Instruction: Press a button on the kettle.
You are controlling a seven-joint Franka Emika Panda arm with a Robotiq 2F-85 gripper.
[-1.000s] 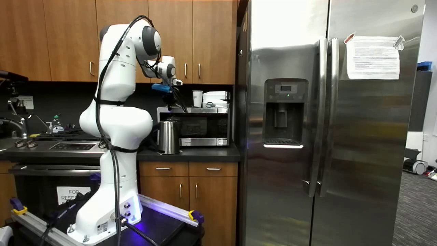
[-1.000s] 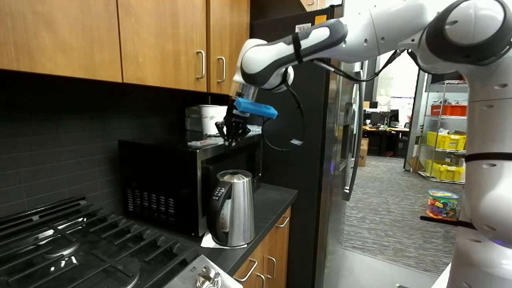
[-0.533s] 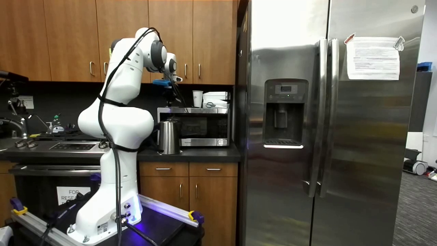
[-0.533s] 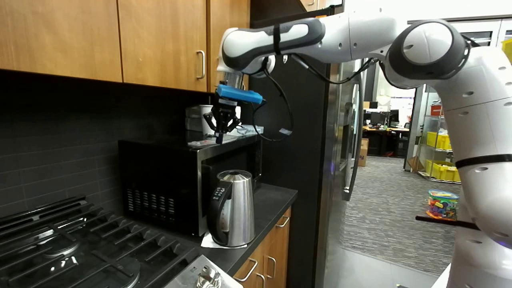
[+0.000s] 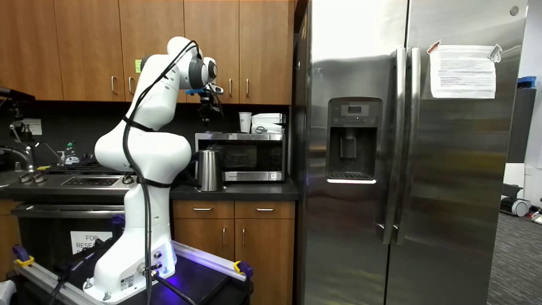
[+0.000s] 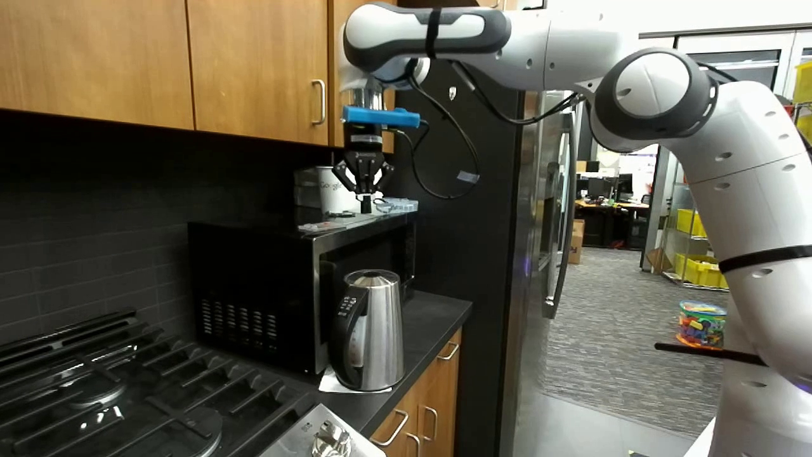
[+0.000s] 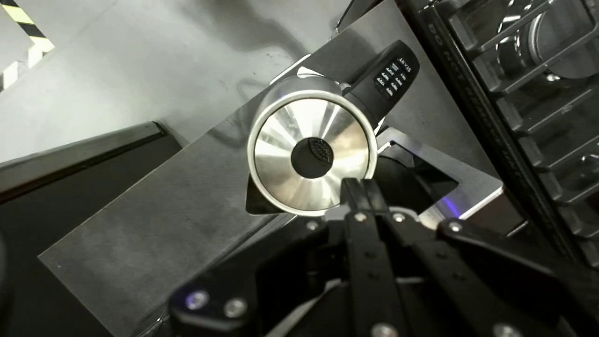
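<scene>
The kettle (image 5: 209,170) is a shiny steel jug standing upright on the counter in front of the microwave; it also shows in an exterior view (image 6: 382,336). In the wrist view the kettle (image 7: 281,173) is seen from above with its round steel lid. A button panel (image 7: 394,77) with pale labels sits on top of its black handle; the panel also shows in an exterior view (image 6: 347,306). My gripper (image 6: 366,204) is shut and empty, pointing straight down well above the kettle, apart from it. In the wrist view the gripper's fingertips (image 7: 359,183) are together and overlap the lid's edge.
The microwave (image 6: 254,292) stands behind the kettle, with a white cup (image 5: 245,123) and boxes on top. Wooden cabinets (image 6: 260,70) hang above. A gas stove (image 6: 95,393) lies on the handle side. The steel fridge (image 5: 351,237) bounds the counter's far end.
The arm has changed its pose over the counter. The gripper has turned from tilted to pointing straight down and has risen a little. The kettle has not moved.
</scene>
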